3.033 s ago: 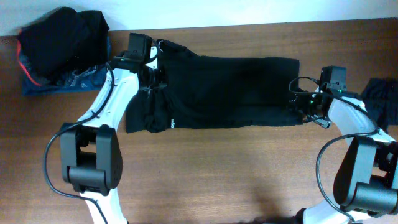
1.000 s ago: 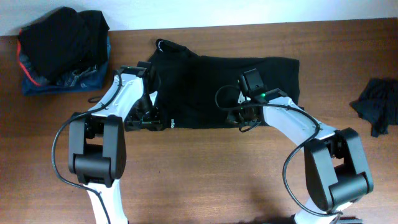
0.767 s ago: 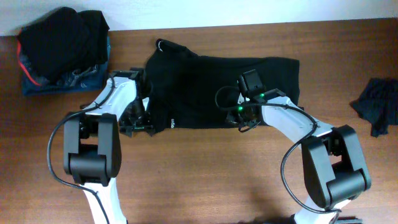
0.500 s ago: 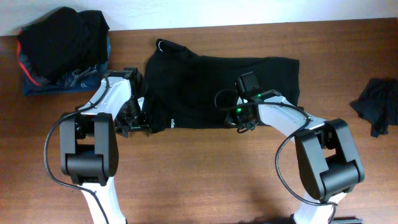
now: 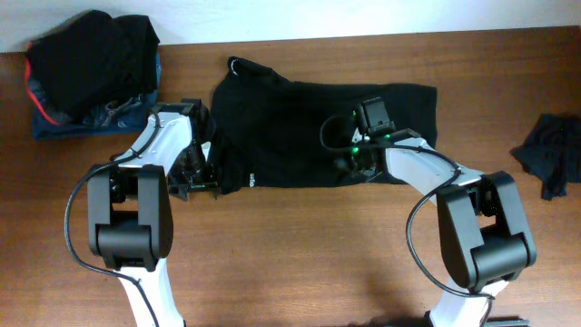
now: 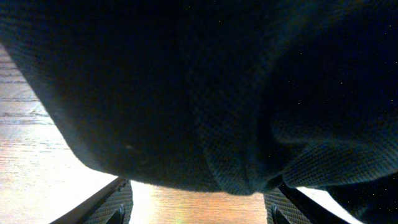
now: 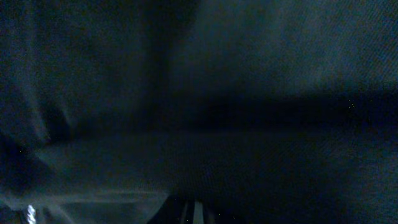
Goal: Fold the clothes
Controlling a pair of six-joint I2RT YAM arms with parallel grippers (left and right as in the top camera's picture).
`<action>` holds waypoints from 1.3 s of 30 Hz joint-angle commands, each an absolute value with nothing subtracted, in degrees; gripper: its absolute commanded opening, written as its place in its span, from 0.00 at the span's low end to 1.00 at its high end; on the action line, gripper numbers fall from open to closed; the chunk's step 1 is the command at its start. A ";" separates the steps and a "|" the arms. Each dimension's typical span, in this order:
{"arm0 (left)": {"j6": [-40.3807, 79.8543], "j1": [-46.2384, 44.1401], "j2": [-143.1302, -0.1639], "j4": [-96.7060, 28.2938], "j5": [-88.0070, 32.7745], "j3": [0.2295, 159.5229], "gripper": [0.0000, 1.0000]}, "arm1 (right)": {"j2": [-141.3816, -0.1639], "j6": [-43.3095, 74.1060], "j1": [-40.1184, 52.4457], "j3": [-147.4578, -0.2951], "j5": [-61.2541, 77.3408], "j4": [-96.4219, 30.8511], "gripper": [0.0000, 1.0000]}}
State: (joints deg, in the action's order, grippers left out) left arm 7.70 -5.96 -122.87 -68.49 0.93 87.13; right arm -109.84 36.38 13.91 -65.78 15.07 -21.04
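The left gripper (image 5: 197,179) stands wide open at the left edge of the shirt (image 5: 290,118), ready to pinch it. The right gripper (image 5: 350,165) sits mid-shirt, perhaps marking the fold; its grip I cannot tell.

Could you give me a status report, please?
Left hand open at left edge of black soft-fabric T-shirt. Right hand shut over its middle. Shirt lies long, not yet compact. Dark clothes pile apart.

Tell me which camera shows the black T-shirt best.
The overhead view: it shows the whole black T-shirt spread out on the table. The left wrist view shows only a fabric edge close up; the right wrist view only dark cloth filling the frame.
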 commanded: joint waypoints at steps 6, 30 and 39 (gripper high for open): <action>7.18 -5.74 -121.82 -68.53 1.32 86.80 0.67 | -110.02 36.27 11.86 -66.24 10.63 -10.41 0.11; 5.72 -15.94 -103.13 -68.47 -9.02 88.86 0.62 | -101.78 18.17 -0.82 -79.57 3.40 -57.74 0.23; 5.69 -18.85 -104.55 -67.96 -8.99 88.86 0.63 | -110.98 18.00 -0.82 -78.54 3.40 -56.27 0.22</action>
